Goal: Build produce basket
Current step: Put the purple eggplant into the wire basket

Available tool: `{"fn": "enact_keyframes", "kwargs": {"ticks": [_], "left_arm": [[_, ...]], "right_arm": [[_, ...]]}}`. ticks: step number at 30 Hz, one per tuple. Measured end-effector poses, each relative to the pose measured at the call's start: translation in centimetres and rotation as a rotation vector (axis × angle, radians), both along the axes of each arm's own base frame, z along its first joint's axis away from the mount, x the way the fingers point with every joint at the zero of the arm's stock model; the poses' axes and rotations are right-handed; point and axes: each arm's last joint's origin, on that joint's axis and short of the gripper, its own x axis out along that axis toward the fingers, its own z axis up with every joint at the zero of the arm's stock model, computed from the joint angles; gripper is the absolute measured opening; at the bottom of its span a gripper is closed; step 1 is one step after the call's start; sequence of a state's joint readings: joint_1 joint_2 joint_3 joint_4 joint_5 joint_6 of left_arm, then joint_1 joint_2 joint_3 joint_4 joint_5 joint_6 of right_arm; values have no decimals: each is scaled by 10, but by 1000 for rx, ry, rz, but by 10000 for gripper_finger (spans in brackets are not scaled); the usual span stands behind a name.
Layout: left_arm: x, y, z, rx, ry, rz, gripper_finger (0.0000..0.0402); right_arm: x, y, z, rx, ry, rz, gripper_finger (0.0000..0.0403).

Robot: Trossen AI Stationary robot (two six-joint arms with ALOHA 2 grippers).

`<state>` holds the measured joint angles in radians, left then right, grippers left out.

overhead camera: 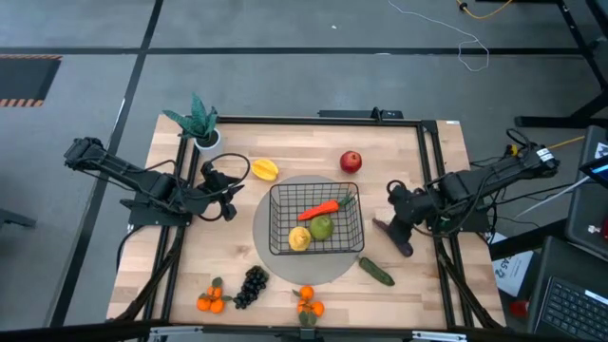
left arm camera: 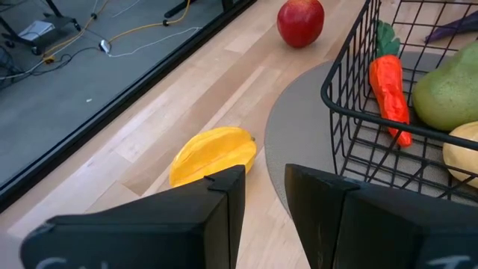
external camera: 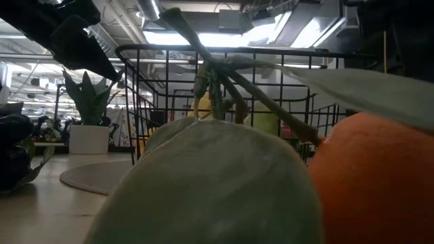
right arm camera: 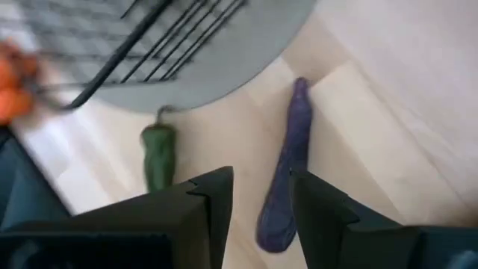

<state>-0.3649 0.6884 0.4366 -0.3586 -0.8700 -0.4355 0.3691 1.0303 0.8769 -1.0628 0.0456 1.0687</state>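
Even, bright overhead light falls on the counter [overhead camera: 190,275], leaving only soft, short shadows under the basket [overhead camera: 316,218]. At counter height, ceiling strip lights glare white behind the wire, and the tangerine [external camera: 380,183] pressed close to the lens is badly out of focus. The eggplant [right arm camera: 287,179] and cucumber [right arm camera: 158,157] are smeared with blur.

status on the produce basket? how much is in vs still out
Done: carrot, pear and lemon lie in the basket. In hand: nothing; right gripper hovers over the eggplant, left gripper faces the starfruit. Left: apple, cucumber, grapes, tangerines.
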Motion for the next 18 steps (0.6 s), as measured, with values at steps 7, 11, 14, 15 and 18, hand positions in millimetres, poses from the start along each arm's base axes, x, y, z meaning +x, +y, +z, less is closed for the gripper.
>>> {"fn": "enact_keyframes", "kwargs": {"ticks": [7,11,14,15,18], "left_arm": [[0,0,0,0,0,0,86],[0,0,0,0,0,0,86],[0,0,0,0,0,0,86],[0,0,0,0,0,0,86],[0,0,0,0,0,0,86]], "right_arm": [[3,4,-23,-48,87,-15,122],[3,4,-41,-56,138,-12,122],[3,4,-54,-59,164,-25,123],[3,4,-57,-57,169,-36,126],[3,4,-66,-60,176,-36,142]]}}
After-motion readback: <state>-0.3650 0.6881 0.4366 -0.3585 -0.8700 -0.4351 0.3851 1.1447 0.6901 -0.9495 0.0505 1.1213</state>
